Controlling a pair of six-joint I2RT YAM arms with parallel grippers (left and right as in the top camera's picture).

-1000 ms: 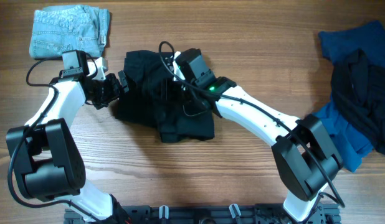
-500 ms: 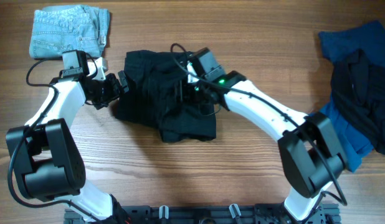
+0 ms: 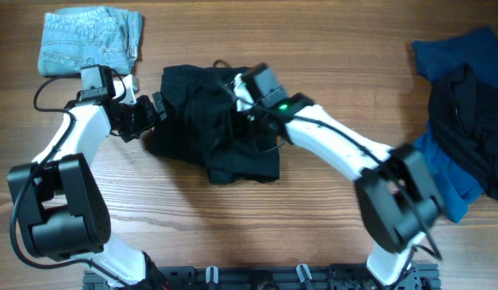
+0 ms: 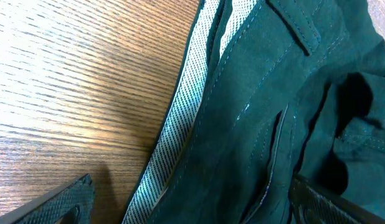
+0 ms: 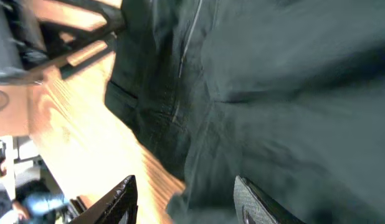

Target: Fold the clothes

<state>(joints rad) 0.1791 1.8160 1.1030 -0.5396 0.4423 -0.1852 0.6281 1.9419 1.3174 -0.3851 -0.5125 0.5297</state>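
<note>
A crumpled pair of black trousers [image 3: 209, 129] lies mid-table. My left gripper [image 3: 152, 111] sits at its left edge, open, one finger on the wood and one over the cloth; the left wrist view shows the trousers' waistband with a woven lining strip [image 4: 174, 143] between the fingers [image 4: 186, 205]. My right gripper [image 3: 237, 103] hovers over the garment's upper middle, open and empty; the right wrist view shows dark cloth [image 5: 273, 93] and the fingers [image 5: 186, 199] spread above it.
Folded light-blue jeans [image 3: 89, 40] lie at the back left. A pile of blue and black clothes [image 3: 462, 113] lies at the right edge. Bare wood lies in front of the trousers.
My right arm moved slightly right and toward the front over the trousers, then shifted slightly left. The left arm has not moved.
</note>
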